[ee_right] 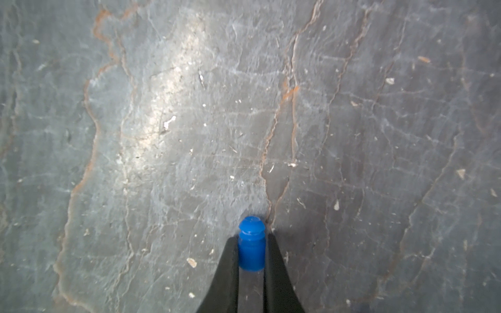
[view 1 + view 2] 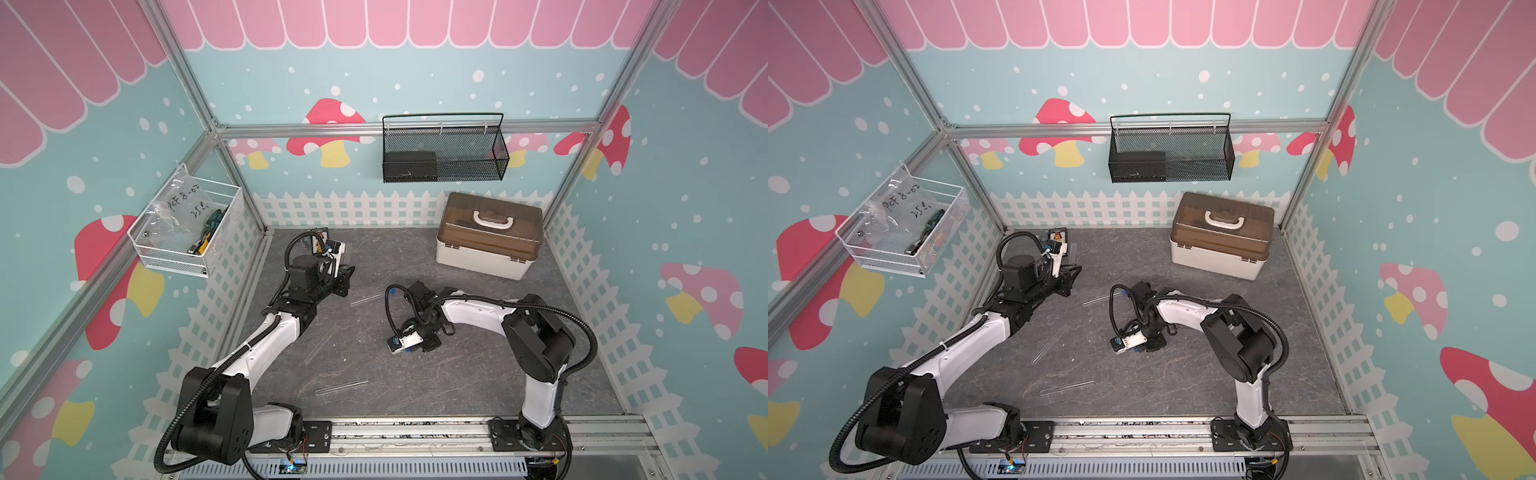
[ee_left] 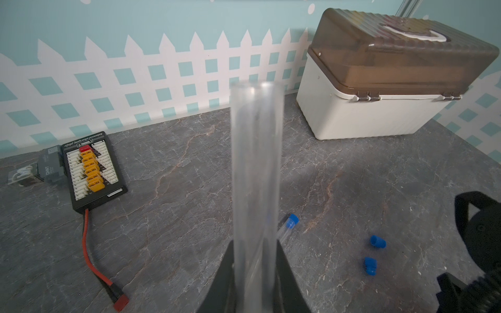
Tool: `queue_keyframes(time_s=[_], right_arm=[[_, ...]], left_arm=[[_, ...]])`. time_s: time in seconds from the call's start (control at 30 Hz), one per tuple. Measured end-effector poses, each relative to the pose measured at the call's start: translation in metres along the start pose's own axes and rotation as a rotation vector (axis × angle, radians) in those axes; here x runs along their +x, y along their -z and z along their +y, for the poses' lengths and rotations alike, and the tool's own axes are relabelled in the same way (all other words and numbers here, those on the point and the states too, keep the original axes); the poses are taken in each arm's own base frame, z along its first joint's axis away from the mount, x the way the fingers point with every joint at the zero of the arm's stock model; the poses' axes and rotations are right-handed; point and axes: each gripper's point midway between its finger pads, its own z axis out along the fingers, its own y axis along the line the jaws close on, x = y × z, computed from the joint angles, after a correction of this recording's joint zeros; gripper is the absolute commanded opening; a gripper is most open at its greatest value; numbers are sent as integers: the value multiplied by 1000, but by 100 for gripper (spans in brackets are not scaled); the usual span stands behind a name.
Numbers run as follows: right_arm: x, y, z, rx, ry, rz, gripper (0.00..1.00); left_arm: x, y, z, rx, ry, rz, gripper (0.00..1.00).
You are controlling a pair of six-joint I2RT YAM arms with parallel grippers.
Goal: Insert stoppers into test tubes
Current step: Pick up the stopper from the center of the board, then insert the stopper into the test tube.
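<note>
Our left gripper (image 3: pixel 254 252) has its jaws clamped on a clear test tube (image 3: pixel 256 162), which sticks straight out past the fingertips, and its far end looks open. Just beyond those jaws and slightly to one side, a second tube (image 3: pixel 283 233) lies on the grey table (image 3: pixel 176 216) with a fitted stopper (image 3: pixel 292 219) in its mouth. Farther out on that same side lie a loose stopper (image 3: pixel 378 241) and another loose stopper (image 3: pixel 370 266), near each other. Our right gripper (image 1: pixel 252 239) has its jaws pinched on 1 blue stopper (image 1: pixel 251 244), whose flanged end pokes past the tips, low over the table. In a top view, a bare tube (image 2: pixel 322 343) and another bare tube (image 2: pixel 341 387) lie well behind the left jaws.
</note>
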Motion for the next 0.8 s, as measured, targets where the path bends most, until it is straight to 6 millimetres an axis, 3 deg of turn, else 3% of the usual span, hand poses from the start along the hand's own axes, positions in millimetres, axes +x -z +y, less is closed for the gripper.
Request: queue_keyframes(time_s=[0.13,0.27,0.47,0.6,0.8], right_arm=[[-11,20,-1,53,-42,-43,8],[-24,53,-2,153,-88,-117,8],[-24,97,-4,245,-295,-187,7],[-18,107,-4,231,-452,-197,6],[-27,127,5,239,-562,-243,5]], left_arm=[[6,0,0,-2,-35,10,0],[13,2,-4,5,-103,22,0],[23,5,-35,76,-338,30,0],[44,6,-55,135,-494,67,0],[64,6,-71,187,-702,104,0]])
